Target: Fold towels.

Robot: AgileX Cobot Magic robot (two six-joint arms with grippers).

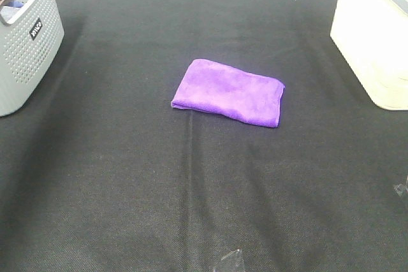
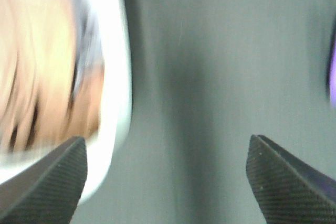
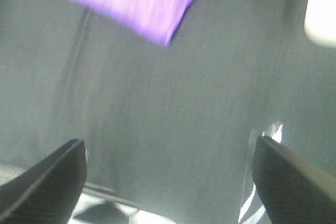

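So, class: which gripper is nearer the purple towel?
Right, probably. The right gripper faces the towel, which lies whole ahead of it, untouched. The left gripper points at the grey basket, with the towel only a sliver off to one side.

one purple towel (image 1: 229,91), one grey basket (image 1: 25,49), one cream bin (image 1: 373,36), two open tools

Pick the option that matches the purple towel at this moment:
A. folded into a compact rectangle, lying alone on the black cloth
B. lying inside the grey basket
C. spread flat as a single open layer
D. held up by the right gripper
A: the purple towel lies folded with a doubled edge on the black cloth, between the grey basket and the cream bin, touched by neither gripper.
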